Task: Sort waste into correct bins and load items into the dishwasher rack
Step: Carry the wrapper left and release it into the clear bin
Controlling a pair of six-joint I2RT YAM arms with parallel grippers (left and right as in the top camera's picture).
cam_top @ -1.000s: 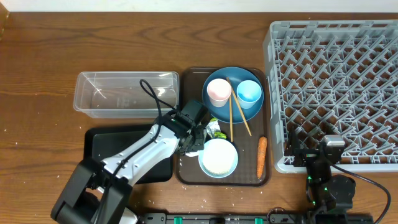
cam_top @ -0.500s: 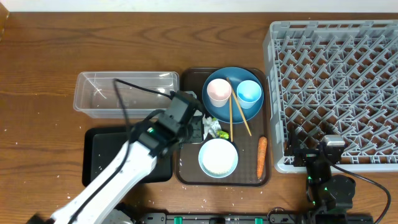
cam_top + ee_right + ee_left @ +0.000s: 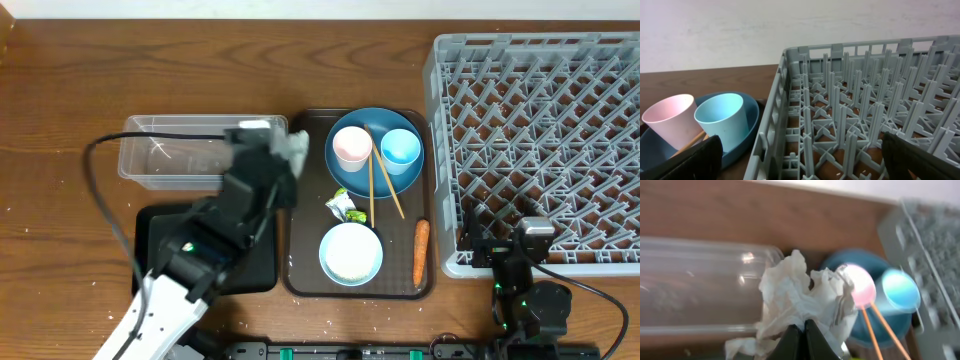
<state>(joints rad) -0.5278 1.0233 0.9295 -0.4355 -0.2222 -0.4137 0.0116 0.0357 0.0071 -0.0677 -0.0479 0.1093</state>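
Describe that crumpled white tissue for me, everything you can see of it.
The tissue is white, thin, soft-looking paper, crumpled into a loose wad with folds and ragged edges. The left end effector pinches its lower part, fingers shut, holding it raised near the right end of the clear plastic tub. Nothing else appears to touch it.

Crumpled white tissue [image 3: 800,300] beside clear tub [image 3: 695,285]

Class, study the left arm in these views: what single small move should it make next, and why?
Probably shift a little left over the clear tub, then open. The left gripper is shut on the crumpled tissue, which hangs by the tub's right end, not yet over its middle.
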